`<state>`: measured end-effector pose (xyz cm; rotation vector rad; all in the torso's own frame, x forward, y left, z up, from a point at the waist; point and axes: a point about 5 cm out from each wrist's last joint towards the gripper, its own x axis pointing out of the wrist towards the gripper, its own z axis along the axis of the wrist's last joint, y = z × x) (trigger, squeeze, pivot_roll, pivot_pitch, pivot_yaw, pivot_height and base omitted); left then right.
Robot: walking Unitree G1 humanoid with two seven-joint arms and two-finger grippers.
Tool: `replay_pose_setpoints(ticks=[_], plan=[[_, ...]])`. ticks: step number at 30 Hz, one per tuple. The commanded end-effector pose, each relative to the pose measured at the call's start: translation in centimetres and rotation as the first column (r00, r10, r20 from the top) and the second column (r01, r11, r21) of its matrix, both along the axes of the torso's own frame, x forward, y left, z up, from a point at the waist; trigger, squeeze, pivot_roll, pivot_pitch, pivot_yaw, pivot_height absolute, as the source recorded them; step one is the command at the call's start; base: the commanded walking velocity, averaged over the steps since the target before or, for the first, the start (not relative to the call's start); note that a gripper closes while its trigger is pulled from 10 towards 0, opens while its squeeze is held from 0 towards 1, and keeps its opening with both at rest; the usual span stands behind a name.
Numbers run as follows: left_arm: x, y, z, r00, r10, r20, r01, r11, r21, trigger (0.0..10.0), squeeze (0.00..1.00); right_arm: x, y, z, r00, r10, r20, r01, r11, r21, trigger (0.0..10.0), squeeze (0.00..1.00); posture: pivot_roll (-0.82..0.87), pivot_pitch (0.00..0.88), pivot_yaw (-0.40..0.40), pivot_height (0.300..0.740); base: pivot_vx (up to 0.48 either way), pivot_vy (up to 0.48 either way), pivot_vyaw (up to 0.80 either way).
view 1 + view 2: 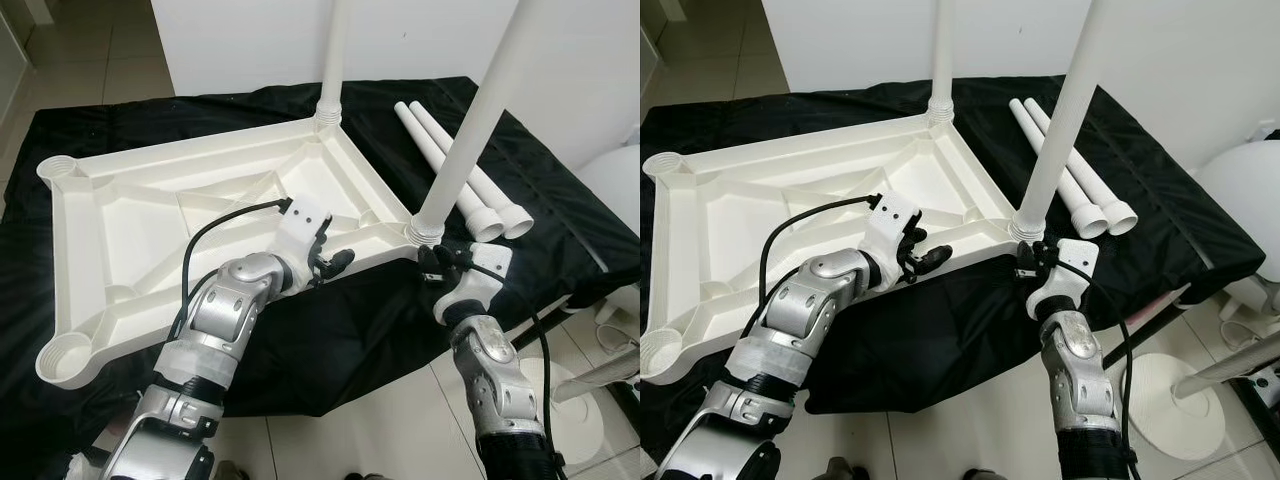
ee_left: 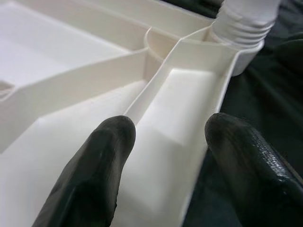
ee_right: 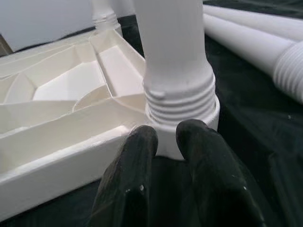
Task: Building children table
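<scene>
While I watch from the head cameras: the white children's tabletop (image 1: 150, 215) lies upside down on a black cloth (image 1: 330, 340), ribs facing up.
Fitted legs: I see two white legs standing upright in corner sockets, one at the far corner (image 1: 332, 60) and one at the near right corner (image 1: 470, 130).
Spare legs: two loose legs (image 1: 455, 165) lie side by side on the cloth, right of the tabletop, threaded ends toward me.
Empty sockets: the far left corner socket (image 1: 60, 168) and the near left one (image 1: 68, 357) hold nothing.
Left gripper (image 2: 165, 142): I have it spread wide over the tabletop's near right rim, one finger (image 2: 102, 156) inside the frame, the other outside over the cloth; it has hold of nothing.
Right gripper (image 3: 166, 137): fingers nearly together, tips right up against the socket collar of the near right leg, gripping nothing.
Floor: pale tiles (image 1: 370, 430) beneath the cloth's near edge.
</scene>
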<state>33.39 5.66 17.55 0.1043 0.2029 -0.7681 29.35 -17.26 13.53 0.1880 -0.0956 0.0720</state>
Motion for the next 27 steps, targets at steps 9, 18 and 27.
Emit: replay_pose_setpoints(ticks=[9, 18, 27], plan=[[1.9, 2.6, 0.0, 0.942, 0.333, 0.028, -0.334, 0.942, 0.041, 10.0, 0.0, -1.3, 0.0, -0.7, 1.0, -0.001, -0.031, 0.001, 1.0, 0.022, 10.0, 0.0, -0.04, 0.117, -0.011, 0.74, 0.0, 0.0, 0.0], [2.0, 2.9, -0.6, 0.938, 0.343, 0.044, -0.346, 0.932, 0.11, 10.0, 0.0, -1.8, 1.3, -1.2, 0.998, 0.042, -0.045, -0.04, 0.999, 0.034, 10.0, 0.0, -0.04, 0.107, -0.012, 0.74, 0.0, 0.0, 0.0], [1.6, 2.2, 0.4, 0.969, 0.246, 0.018, -0.246, 0.969, -0.015, 10.0, 0.0, -1.9, 1.5, -1.5, 0.997, 0.049, -0.055, -0.047, 0.998, 0.03, 10.0, 0.0, -0.04, 0.095, -0.01, 0.74, 0.0, 0.0, 0.0]])
